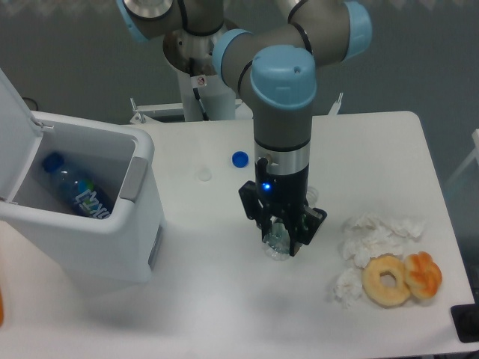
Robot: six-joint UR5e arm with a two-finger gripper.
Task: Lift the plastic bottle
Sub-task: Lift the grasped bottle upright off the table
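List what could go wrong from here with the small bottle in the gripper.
1. The plastic bottle is clear and smooth, and only part of it shows between the fingers of the gripper; it might slip out.
2. If dropped, it could roll toward the crumpled tissues and the donut.

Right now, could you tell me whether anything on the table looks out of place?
A loose blue cap lies alone on the table, and crumpled tissues are scattered beside two doughnuts.

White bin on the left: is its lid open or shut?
Open. The white bin's lid is tilted up at the far left, exposing a blue-capped bottle lying inside.
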